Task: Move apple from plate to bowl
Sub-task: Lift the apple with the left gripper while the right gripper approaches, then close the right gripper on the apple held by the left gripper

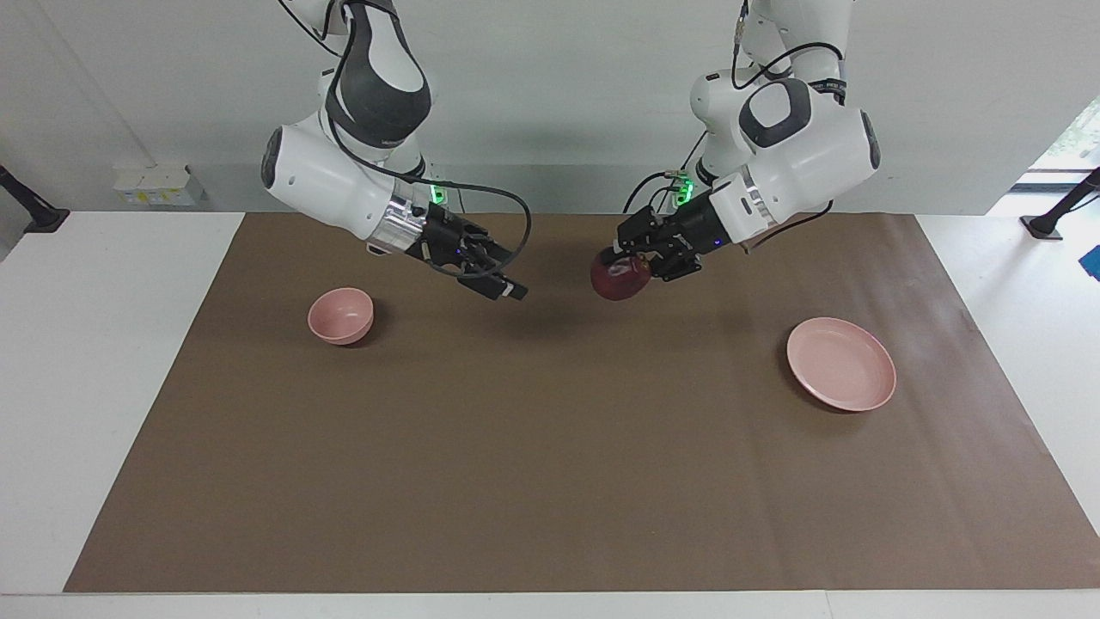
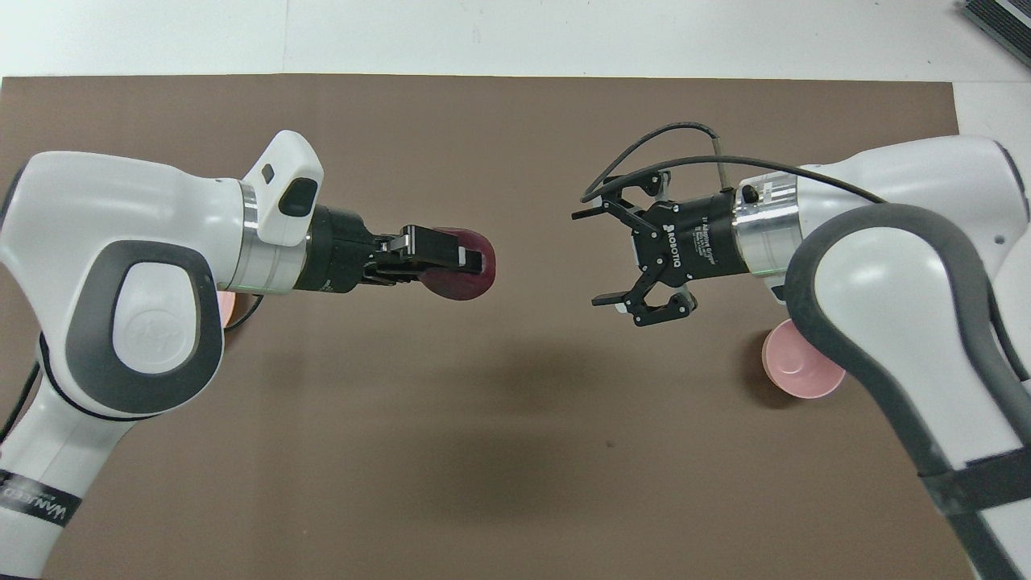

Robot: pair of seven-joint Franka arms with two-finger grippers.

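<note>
Gripping the apple, the left gripper hangs over the brown mat mid-table. Right gripper faces it, fingers spread wide, nothing in them. Bowl and plate sit at opposite ends.

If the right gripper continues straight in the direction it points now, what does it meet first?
Probably the apple, held up over the mat by the left gripper. The open right gripper faces it across a gap, though their heights may differ.

Left tool seems clamped shut; right tool spread wide, both raised.
</note>
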